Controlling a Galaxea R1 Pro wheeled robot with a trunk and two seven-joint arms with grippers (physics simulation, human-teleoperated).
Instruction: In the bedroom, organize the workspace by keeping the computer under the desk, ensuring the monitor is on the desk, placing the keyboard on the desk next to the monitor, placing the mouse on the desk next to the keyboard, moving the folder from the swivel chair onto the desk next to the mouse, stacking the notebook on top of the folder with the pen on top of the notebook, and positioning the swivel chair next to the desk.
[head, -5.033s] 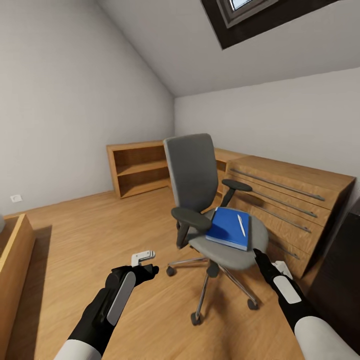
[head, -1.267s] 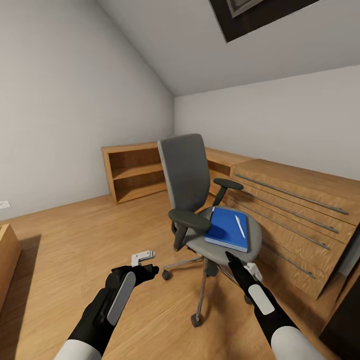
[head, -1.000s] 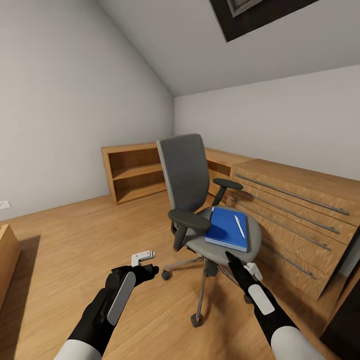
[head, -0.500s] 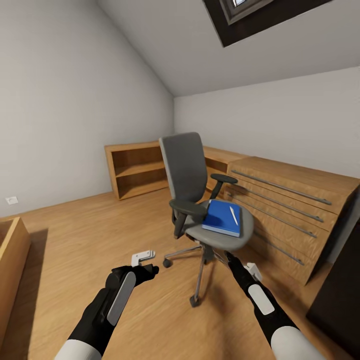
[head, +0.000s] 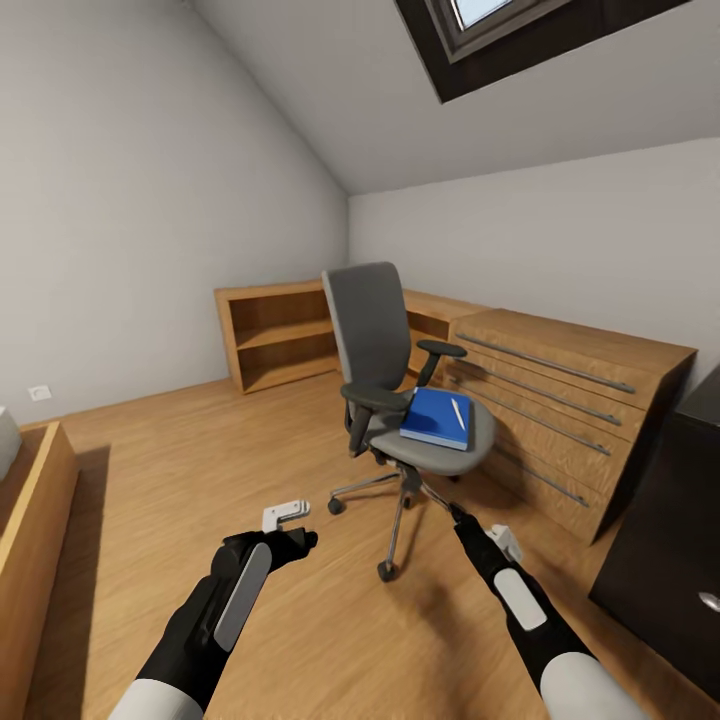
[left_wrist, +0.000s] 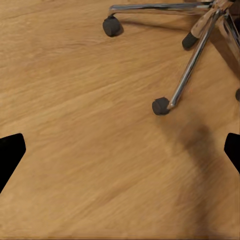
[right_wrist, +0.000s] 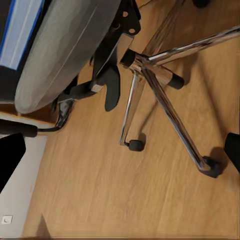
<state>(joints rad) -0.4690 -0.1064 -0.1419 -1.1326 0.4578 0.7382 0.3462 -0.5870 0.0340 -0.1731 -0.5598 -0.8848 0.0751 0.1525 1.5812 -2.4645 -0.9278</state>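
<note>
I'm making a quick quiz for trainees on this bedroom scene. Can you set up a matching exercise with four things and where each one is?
Things:
1. folder
2. pen
3. swivel chair
4. skylight

Places:
A. in the sloped ceiling
B. on the chair's seat
C. on the wooden floor, in front of the wooden drawer unit
D. lying on top of the blue cover

Pairs: 1-B, 2-D, 3-C, 4-A
</note>
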